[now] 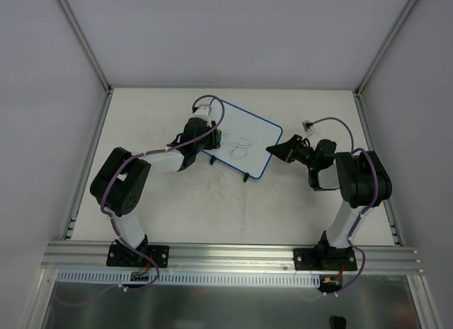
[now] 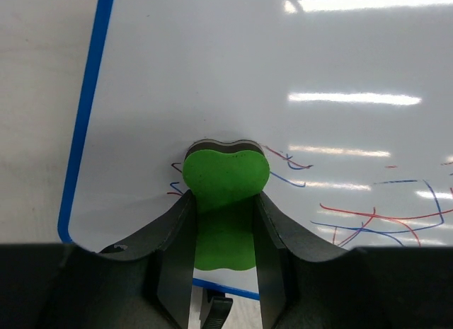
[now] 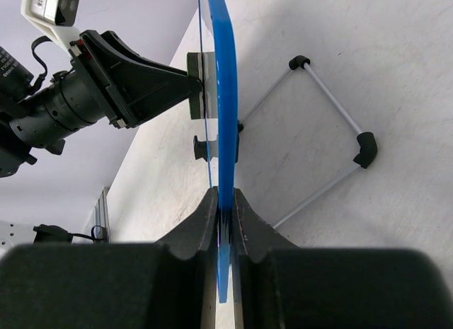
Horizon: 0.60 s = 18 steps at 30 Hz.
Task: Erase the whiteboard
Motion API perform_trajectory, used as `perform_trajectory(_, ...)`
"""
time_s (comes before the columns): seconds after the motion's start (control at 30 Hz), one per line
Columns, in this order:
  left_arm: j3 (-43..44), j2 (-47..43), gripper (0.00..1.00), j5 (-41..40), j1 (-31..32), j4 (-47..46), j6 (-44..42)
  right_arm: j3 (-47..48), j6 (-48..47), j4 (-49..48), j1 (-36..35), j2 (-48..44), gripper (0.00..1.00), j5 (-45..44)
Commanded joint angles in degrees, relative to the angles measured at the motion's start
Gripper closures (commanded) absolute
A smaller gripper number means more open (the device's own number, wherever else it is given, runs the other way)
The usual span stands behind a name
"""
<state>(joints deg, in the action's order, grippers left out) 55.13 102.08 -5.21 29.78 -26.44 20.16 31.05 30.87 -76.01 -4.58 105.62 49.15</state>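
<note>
White table (image 1: 177, 209), clamped whiteboard (image 1: 249, 129), eraser (image 2: 226, 177) on scribbles (image 1: 239, 149)

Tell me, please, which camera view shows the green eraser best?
The left wrist view: the green eraser sits in the centre, clamped in the left gripper against the whiteboard. The right wrist view shows only its thin edge against the board. In the top external view it cannot be made out.

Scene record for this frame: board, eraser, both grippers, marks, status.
whiteboard: blue-framed, between the two arms
left gripper: shut on green eraser, pad against the board face
right gripper: shut on the board's blue edge
scribbles: red and blue lines, right of the eraser in left wrist view
wire stand: behind the board, on the table
status: not yet erased
</note>
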Motion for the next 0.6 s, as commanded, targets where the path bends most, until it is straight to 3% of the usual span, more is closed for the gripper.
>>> perform_trajectory(0.0, -1.96, 0.57, 1.00, -6.47, -1.04, 5.69, 2.24, -0.55, -2.84, -11.88, 0.45, -0.42, 1.00, -1.16)
perform_trajectory(0.57, -2.84, 1.54, 1.00, -4.46, -5.87, 7.10, 9.98, -0.81, -2.92, -11.80, 0.45, -0.68, 1.00, -1.16)
